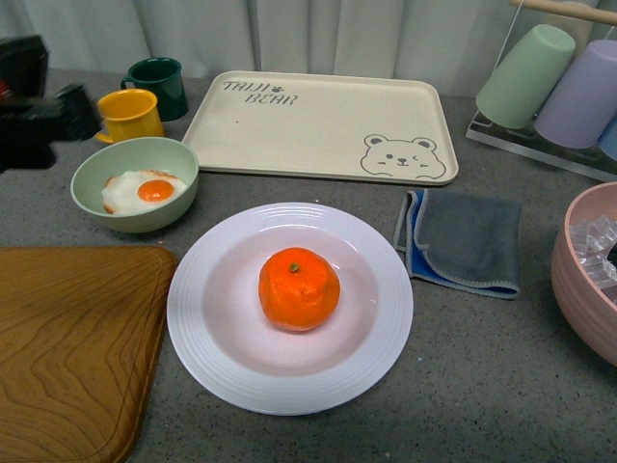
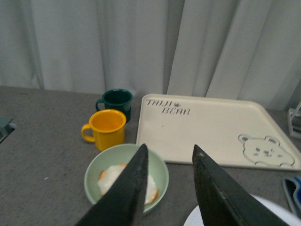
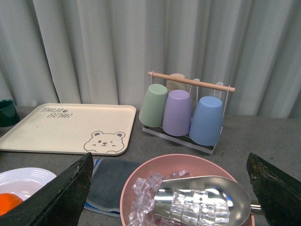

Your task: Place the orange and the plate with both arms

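The orange (image 1: pixel 299 288) rests in the middle of the white plate (image 1: pixel 207 338), which lies on the grey table near the front. In the left wrist view my left gripper (image 2: pixel 169 148) is open and empty, raised over the pale green bowl (image 2: pixel 126 176), with a sliver of the plate's rim (image 2: pixel 200 219) beside one finger. The right gripper (image 3: pixel 169 160) is wide open and empty above the pink bowl (image 3: pixel 155 172). In that right wrist view the plate (image 3: pixel 21 179) and an edge of the orange (image 3: pixel 7 202) show off to one side. In the front view only the left arm's dark body (image 1: pixel 34 111) shows, at the far left.
A beige bear-print tray (image 1: pixel 318 121) lies behind the plate. The green bowl (image 1: pixel 135 183) holds a fried egg, with a yellow mug (image 1: pixel 130 114) and a dark green mug (image 1: pixel 162 85) behind it. A wooden board (image 1: pixel 67 347) sits front left and a grey cloth (image 1: pixel 463 241) to the right. The ice-filled pink bowl (image 1: pixel 588 280) and a cup rack (image 1: pixel 559 87) stand at the far right.
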You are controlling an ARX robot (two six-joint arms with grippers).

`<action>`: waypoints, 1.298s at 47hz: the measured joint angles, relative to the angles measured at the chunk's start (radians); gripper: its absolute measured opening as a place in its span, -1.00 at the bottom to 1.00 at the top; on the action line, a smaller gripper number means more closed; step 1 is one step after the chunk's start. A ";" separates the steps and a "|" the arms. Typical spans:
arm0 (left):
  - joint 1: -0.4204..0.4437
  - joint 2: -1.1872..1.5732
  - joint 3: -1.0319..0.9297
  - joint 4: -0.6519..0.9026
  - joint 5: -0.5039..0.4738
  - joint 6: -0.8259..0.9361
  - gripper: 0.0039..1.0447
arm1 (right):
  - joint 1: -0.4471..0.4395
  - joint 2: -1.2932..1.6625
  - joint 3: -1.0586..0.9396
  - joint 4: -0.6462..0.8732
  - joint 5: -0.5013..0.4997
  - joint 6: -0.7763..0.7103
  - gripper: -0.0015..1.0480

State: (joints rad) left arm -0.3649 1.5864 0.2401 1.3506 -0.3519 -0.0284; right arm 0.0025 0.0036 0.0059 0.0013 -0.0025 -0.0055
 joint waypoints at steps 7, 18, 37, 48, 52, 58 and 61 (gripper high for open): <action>0.070 -0.118 -0.088 -0.062 0.061 0.010 -0.86 | 0.000 0.000 0.000 0.000 0.000 0.000 0.82; 0.163 -0.367 -0.177 -0.216 0.156 0.020 -0.93 | 0.000 0.000 0.000 0.000 0.000 0.000 0.82; 0.323 -0.866 -0.219 -0.658 0.335 0.021 -0.93 | 0.000 0.000 0.000 0.000 0.000 0.000 0.82; 0.362 -1.041 -0.220 -0.813 0.352 0.021 -0.93 | 0.000 0.000 0.000 0.000 0.000 0.000 0.82; 0.362 -1.107 -0.220 -0.874 0.352 0.021 -0.93 | 0.000 0.000 0.000 0.000 0.000 0.000 0.82; 0.362 -1.181 -0.220 -0.945 0.352 0.021 -0.93 | 0.000 0.000 0.000 0.000 0.000 0.000 0.82; 0.362 -1.218 -0.220 -0.981 0.352 0.021 -0.93 | 0.000 0.000 0.000 0.000 0.000 0.000 0.82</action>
State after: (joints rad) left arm -0.0025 0.3679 0.0204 0.3698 -0.0002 -0.0074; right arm 0.0025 0.0036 0.0059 0.0013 -0.0021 -0.0055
